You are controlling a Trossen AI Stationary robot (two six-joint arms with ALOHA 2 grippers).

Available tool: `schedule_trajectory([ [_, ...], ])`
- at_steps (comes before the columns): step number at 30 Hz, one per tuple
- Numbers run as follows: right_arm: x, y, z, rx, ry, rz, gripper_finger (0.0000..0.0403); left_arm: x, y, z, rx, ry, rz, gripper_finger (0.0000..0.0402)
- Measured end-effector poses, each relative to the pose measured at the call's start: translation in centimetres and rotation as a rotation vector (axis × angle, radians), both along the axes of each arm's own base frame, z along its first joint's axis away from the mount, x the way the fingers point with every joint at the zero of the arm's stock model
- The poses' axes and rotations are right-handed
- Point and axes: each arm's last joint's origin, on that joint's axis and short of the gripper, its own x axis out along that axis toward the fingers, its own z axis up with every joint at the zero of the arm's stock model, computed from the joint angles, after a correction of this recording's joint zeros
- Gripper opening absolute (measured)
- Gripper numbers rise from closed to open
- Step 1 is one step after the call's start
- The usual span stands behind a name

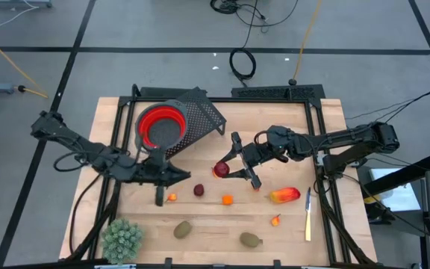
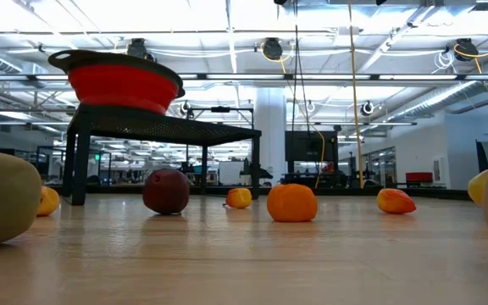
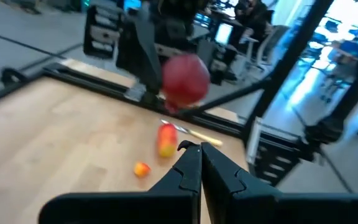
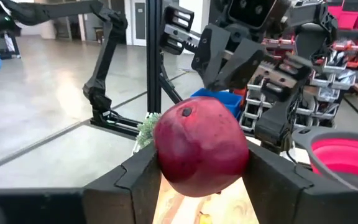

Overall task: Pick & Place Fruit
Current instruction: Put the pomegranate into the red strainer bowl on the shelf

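Right gripper [image 4: 201, 180] clamped on red fruit [image 4: 201, 148]; left gripper [image 3: 199, 163] clenched, 0 contents.

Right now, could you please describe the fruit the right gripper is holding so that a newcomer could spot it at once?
Start at the red bowl on the black mesh stand. Beside it, the right gripper is shut on the red pomegranate. It is the only fruit off the wooden table, and bigger than the dark red ball lying nearby.
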Motion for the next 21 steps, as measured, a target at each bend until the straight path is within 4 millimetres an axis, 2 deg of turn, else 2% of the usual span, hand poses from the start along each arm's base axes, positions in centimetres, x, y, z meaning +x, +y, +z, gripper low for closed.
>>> schedule_trajectory([
  [5, 0.0, 0.0, 0.0, -0.029, -0.013, 0.000, 0.0192, 2.2, 0.8, 0.7, 0.050, 0.001, 0.082, 0.0008],
  [10, 0.0, 0.0, 0.0, -0.033, -0.014, 0.000, 0.0194, 3.3, 2.0, 0.8, 0.069, -0.011, 0.129, 0.0008],
  [21, 0.0, 0.0, 0.0, -0.050, -0.022, 0.000, 0.0193, 3.6, 3.0, 0.8, 0.084, -0.013, 0.165, 0.0008],
])
